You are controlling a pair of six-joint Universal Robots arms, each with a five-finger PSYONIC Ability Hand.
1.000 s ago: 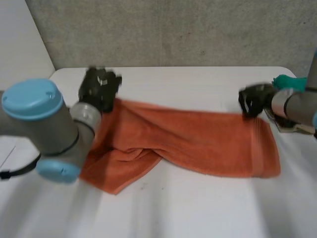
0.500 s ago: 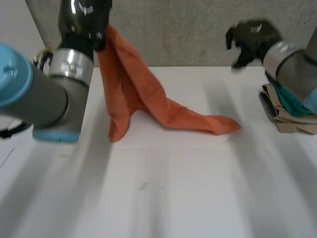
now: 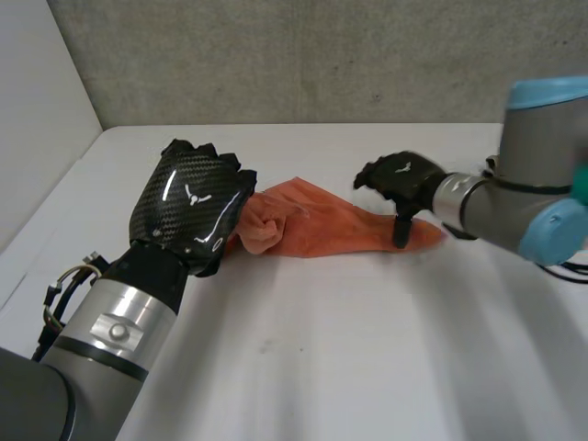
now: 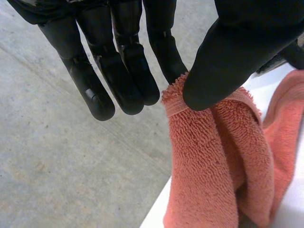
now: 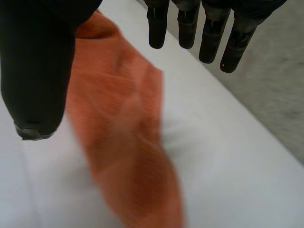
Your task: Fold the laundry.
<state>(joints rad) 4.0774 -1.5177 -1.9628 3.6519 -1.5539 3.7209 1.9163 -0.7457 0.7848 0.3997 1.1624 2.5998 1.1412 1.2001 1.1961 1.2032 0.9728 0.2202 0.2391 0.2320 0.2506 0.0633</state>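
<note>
Head view: the towel (image 3: 322, 225) lies bunched in a long rope on the table (image 3: 322, 367). The left hand (image 3: 188, 207) is at one end of it and the right hand (image 3: 400, 179) is over the other. It is orange terry, soft and light, and will likely sag and twist unless taken by its corners.

Left wrist view: the thumb and one of the fingers (image 4: 164, 47) pinch the hemmed edge of the towel (image 4: 209, 161).

Right wrist view: straight, spread fingers (image 5: 209, 38) hover over the towel (image 5: 123, 142), holding nothing.

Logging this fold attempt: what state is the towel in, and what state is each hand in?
Orange towel: bunched in a crumpled strip on the table, not folded.
Left hand: shut, pinching the towel's edge between thumb and finger.
Right hand: open, fingers straight, over the towel's other end.
</note>
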